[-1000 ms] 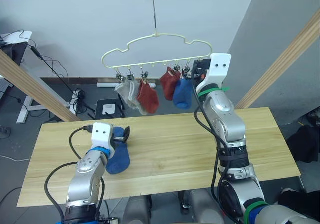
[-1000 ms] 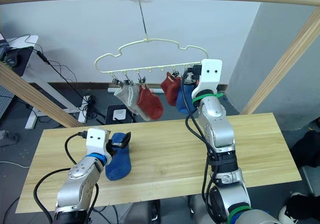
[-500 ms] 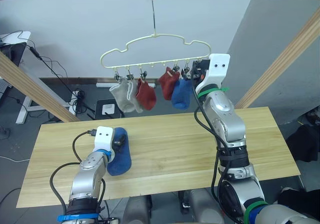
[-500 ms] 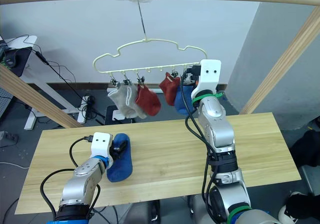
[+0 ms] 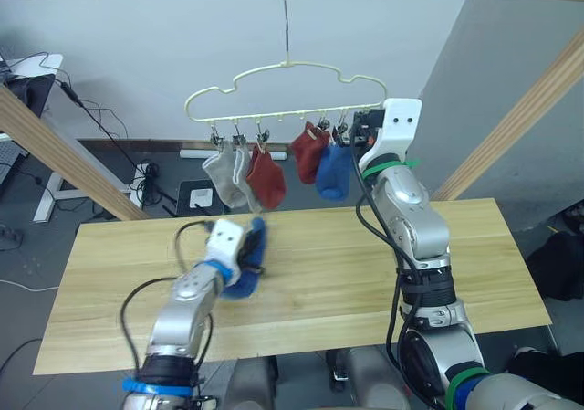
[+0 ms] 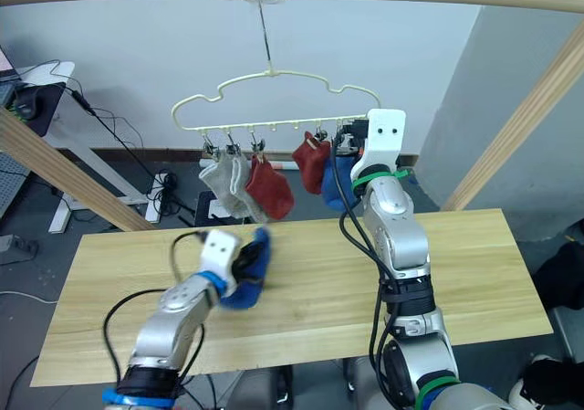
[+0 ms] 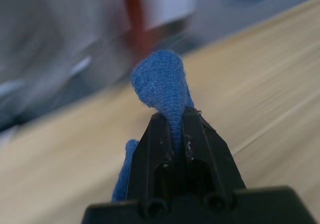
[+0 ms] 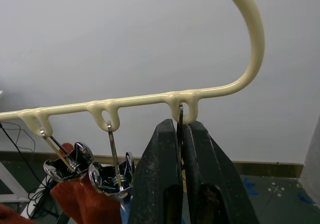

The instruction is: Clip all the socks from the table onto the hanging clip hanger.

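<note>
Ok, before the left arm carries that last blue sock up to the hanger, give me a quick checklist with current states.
1. Left gripper shut on the blue sock: ok.
2. Sock off the table: cannot tell, it trails low.
3. Right gripper shut on the end clip's wire, steadying the hanger: ok.
4. Five socks already clipped: ok.
5. Clip open for the sock: cannot tell.

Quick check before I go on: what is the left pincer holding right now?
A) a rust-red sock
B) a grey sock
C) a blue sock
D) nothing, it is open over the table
C: the left pincer is shut on the blue sock, whose fabric sticks out from between the black fingers above the table.
</note>
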### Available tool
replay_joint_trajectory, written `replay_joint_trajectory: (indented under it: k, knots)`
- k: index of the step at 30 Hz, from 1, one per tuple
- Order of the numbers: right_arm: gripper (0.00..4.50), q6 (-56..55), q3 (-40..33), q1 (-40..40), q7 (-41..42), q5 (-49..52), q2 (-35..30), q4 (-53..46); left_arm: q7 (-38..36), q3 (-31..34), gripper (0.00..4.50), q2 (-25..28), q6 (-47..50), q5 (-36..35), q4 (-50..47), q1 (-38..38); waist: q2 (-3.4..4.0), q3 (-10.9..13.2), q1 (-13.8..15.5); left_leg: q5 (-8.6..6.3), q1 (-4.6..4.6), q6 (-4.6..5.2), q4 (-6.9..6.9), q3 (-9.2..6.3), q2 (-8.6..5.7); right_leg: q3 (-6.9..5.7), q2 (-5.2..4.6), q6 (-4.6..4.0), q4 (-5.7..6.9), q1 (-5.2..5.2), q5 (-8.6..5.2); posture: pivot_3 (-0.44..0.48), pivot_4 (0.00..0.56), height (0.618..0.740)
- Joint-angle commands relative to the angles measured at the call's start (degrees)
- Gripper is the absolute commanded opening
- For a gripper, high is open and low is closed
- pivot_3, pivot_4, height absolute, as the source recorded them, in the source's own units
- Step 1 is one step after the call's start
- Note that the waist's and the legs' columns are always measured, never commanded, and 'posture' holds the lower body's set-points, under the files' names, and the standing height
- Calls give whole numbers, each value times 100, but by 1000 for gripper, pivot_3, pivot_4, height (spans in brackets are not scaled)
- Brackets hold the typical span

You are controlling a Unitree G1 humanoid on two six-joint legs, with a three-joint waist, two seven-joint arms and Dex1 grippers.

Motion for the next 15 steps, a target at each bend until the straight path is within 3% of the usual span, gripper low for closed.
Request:
replay_joint_trajectory:
  k: [1,7,15]
  knots:
    - [0,6,-36,-101,-7,68,-2,-252,-446,-498,92,-268,-164,-134,-210,-417,0,0,-5,0,0,0,-1,1,0,1,0,0,0,0,0,-213,270,740]
    - [0,52,-36,-127,-12,64,-20,-293,-324,-844,92,-949,-969,255,889,-1385,0,0,-50,1,4,1,-2,-3,2,-2,6,0,3,0,0,-245,267,740]
    - [0,106,-22,-125,-7,67,-38,-340,0,-607,92,-1553,-2370,583,2907,-2583,0,0,-105,0,-3,4,-3,0,-2,-2,5,4,-7,-1,1,-259,264,740]
